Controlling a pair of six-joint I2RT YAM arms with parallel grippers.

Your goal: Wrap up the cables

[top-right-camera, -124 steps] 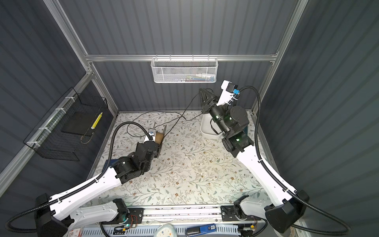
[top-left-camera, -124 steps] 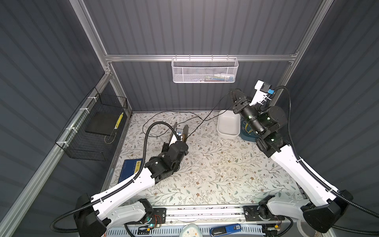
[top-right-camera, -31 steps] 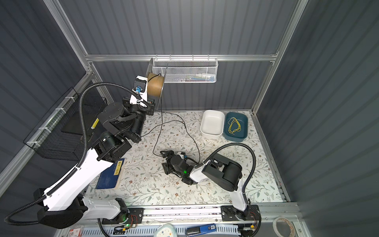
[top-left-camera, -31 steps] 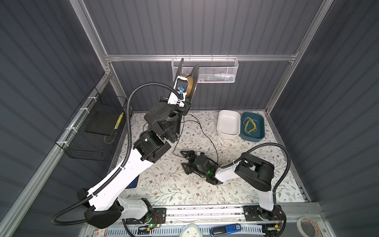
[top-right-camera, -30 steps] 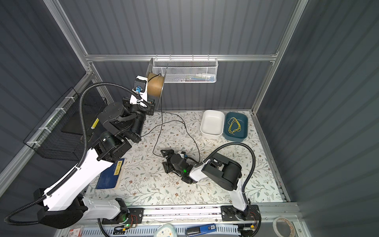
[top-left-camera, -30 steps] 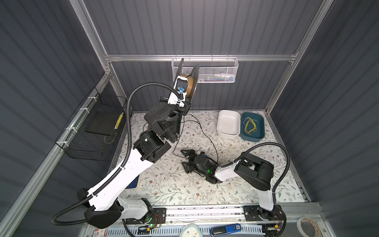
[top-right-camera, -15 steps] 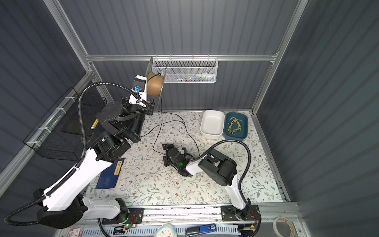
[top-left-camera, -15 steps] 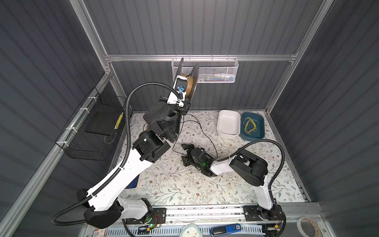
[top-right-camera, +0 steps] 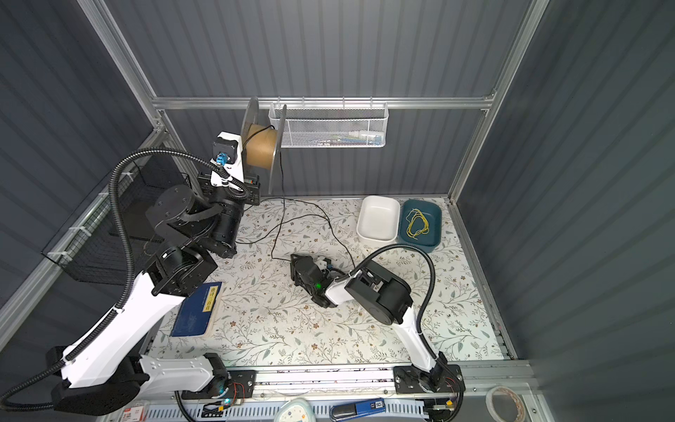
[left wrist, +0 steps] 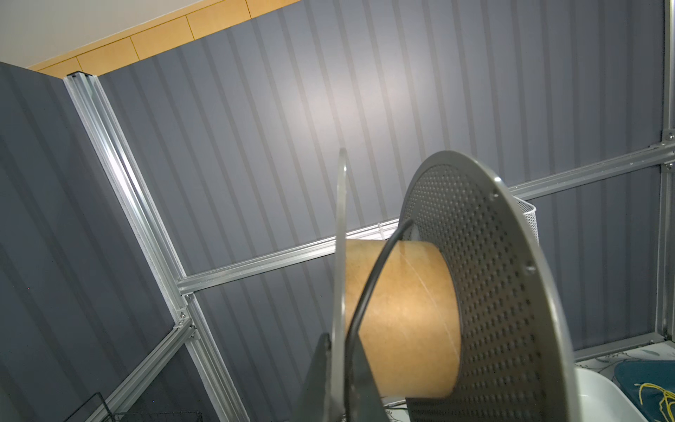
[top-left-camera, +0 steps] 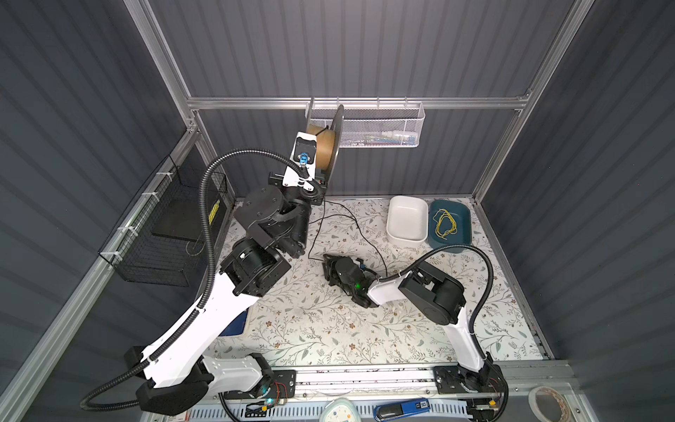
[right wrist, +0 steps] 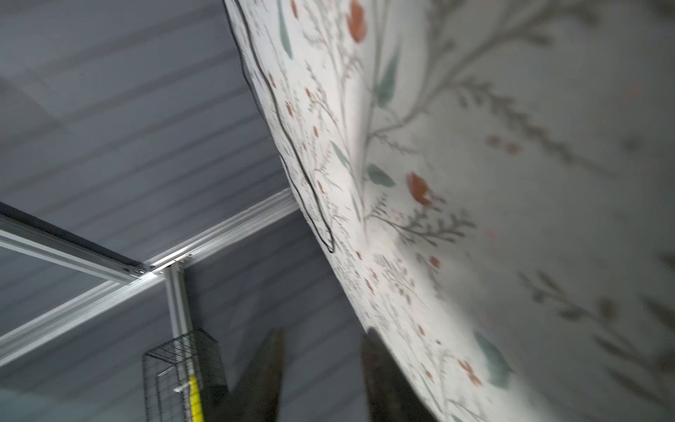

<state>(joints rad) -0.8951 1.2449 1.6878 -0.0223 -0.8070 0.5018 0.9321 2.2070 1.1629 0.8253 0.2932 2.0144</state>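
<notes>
Both top views: a floral-patterned desk (top-left-camera: pixel 328 329) inside a grey-panelled cell. At back right stood a white rectangular dish (top-left-camera: pixel 407 219). Just beside it was a teal rectangular dish (top-left-camera: pixel 461 210) holding a thin yellow wire loop (top-left-camera: pixel 445 224). A white mesh basket (top-left-camera: pixel 380 128) hung on the back rail and a black wire basket (top-left-camera: pixel 160 237) on the left wall. A flat blue book (top-right-camera: pixel 197 310) lay at the desk's left edge, partly under the left arm.

The left arm reared high over the back left corner, and its bulk covered part of the desk there. The left end effector (left wrist: pixel 341 339) was clamped on the near flange of a grey perforated spool (left wrist: pixel 493 292) with a brown cardboard core (top-right-camera: pixel 261 149). The spool was held on edge in front of the mesh basket.

Of the long thin black cable (top-right-camera: pixel 283 182), one turn lay over the core, plain in the left wrist view (left wrist: pixel 369 288). From there it hung down to the desk and lay in loose bends across the back middle, stopping short of the white dish.

The right arm lay low across the middle of the desk. The right end effector (top-left-camera: pixel 327 261) was down near the mat, tips pointing toward the left arm. One bend of cable ran up to its tips and another strand passed behind its wrist. The right wrist view was blurred. Its fingers (right wrist: pixel 266 365) stood narrowly apart with grey wall showing through the gap, and the cable (right wrist: pixel 328 241) lay on the mat farther ahead. Whether any strand sat between the fingers could not be told.
</notes>
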